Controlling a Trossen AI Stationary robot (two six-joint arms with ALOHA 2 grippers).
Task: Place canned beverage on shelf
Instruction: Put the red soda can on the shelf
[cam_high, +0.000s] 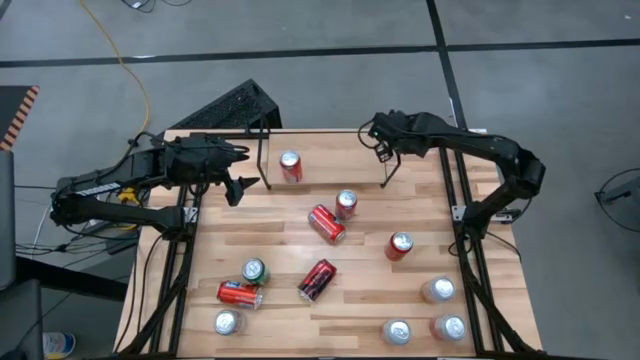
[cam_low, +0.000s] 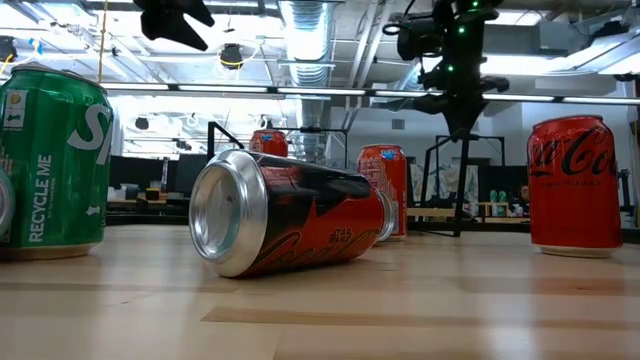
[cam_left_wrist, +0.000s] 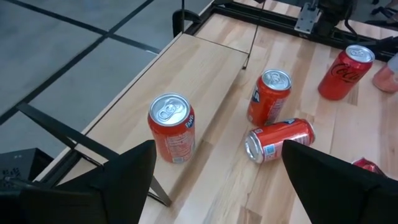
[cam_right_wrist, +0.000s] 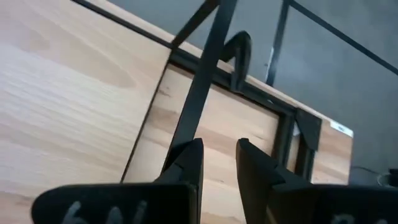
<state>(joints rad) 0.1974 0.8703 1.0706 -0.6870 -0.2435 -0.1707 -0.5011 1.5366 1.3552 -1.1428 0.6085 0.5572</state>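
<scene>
The shelf is a low wooden board along the table's far edge, with a left end loop (cam_high: 262, 150) and a right end loop (cam_high: 385, 172). An orange can (cam_high: 290, 165) stands upright on it between the loops, and also shows in the left wrist view (cam_left_wrist: 171, 127). My left gripper (cam_high: 240, 185) is open and empty, above the table beside the left loop, and its fingers show wide apart in its own view (cam_left_wrist: 211, 186). My right gripper (cam_high: 380, 145) is at the top of the right loop, its fingers nearly together (cam_right_wrist: 217, 162). My right gripper comes at the top of the shelf's right end loop (cam_low: 461, 140) from above, fingers pointing down. A black rod (cam_right_wrist: 196, 106) runs up to the tip of one finger (cam_right_wrist: 189, 152). The finger hides the place of contact. The shelf stands on the table.
Several cans stand or lie on the table nearer the front: a lying red can (cam_high: 326, 224), an upright one (cam_high: 346, 203), a red one (cam_high: 400, 245), a lying black-and-red one (cam_high: 317, 280), a green one (cam_high: 254, 270). Black rails (cam_high: 470, 250) edge both sides.
</scene>
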